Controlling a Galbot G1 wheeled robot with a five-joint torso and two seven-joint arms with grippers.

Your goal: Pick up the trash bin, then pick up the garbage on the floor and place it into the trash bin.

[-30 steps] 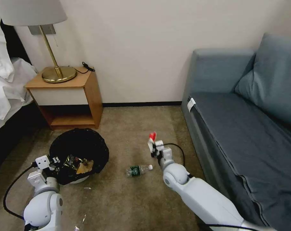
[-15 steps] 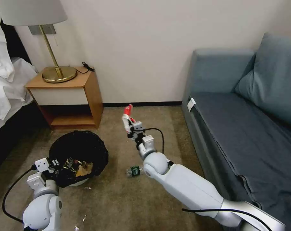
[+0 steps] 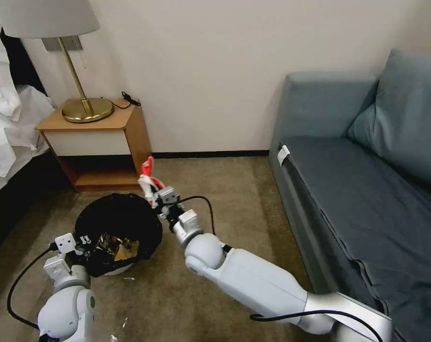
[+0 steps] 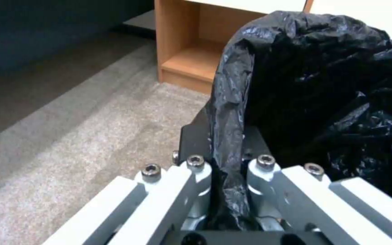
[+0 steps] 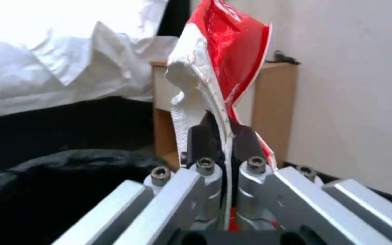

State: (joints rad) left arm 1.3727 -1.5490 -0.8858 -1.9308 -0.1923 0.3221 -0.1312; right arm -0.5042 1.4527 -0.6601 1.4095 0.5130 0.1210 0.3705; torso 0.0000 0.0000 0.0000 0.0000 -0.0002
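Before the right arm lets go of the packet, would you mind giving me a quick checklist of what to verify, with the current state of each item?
1. Right gripper shut on the red-and-white packet: ok.
2. Left gripper clamped on the trash bin rim and liner: ok.
3. Packet fully over the bin opening: not ok; it stands at the far rim edge.
4. Bin opening unobstructed, with earlier litter sitting low inside: ok.
5. Bottle on the carpet: cannot tell, the right arm covers that spot.
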